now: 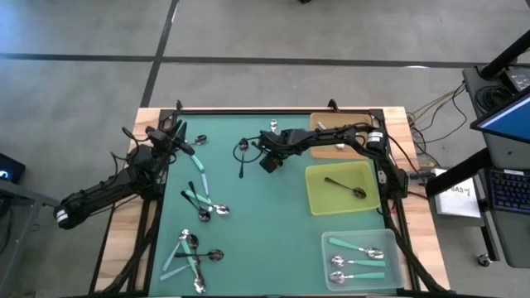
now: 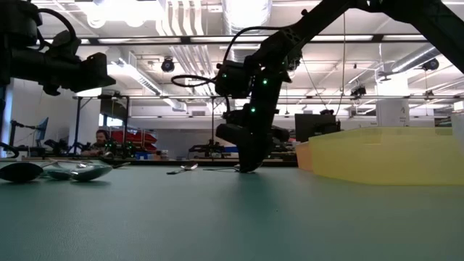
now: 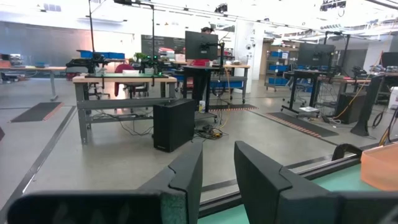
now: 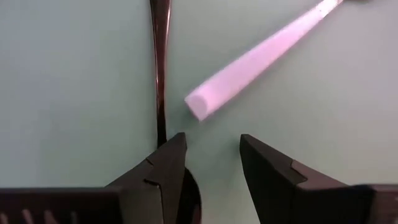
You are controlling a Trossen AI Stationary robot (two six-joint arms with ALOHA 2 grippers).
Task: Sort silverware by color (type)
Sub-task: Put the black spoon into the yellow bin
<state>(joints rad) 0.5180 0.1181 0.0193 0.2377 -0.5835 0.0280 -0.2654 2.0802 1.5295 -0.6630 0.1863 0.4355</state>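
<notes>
Close up, fingers of the right end effector point(image 4: 211, 146) partly open, nothing pinched between them, tips down almost at the green table point(image 1: 273, 240). Reaching in from the right side to the far middle of the table, wrist tipped steeply downward in the low view. Just beside one finger, a dark spoon point(image 4: 160, 62), handle running straight away and bowl tucked partly under that fingertip. Off-centre, then: spoon lying outside the gap, not inside it. Crossing at an angle nearby, a pale handle point(image 4: 261, 56), probably one of the teal-handled spoons, though hard to tell from so close. Looks like lining up for a pick on the dark spoon, with a small sideways shift needed so both fingers straddle the handle without catching the pale one.

Well to the right, yellow tray point(image 1: 315, 203) already holding one dark spoon point(image 1: 344, 185), so likely the home for this one too. Nearer the front, clear tray point(image 1: 325, 248) with teal-handled spoons point(image 1: 356, 245) laid in it. Plenty left to sort: mixed loose spoons point(image 1: 203, 207) scattered on the left half of the table.

Waiting at the far left corner, left end effector point(image 3: 217, 155), raised and pointing out at the room, fingers slightly parted and empty
</notes>
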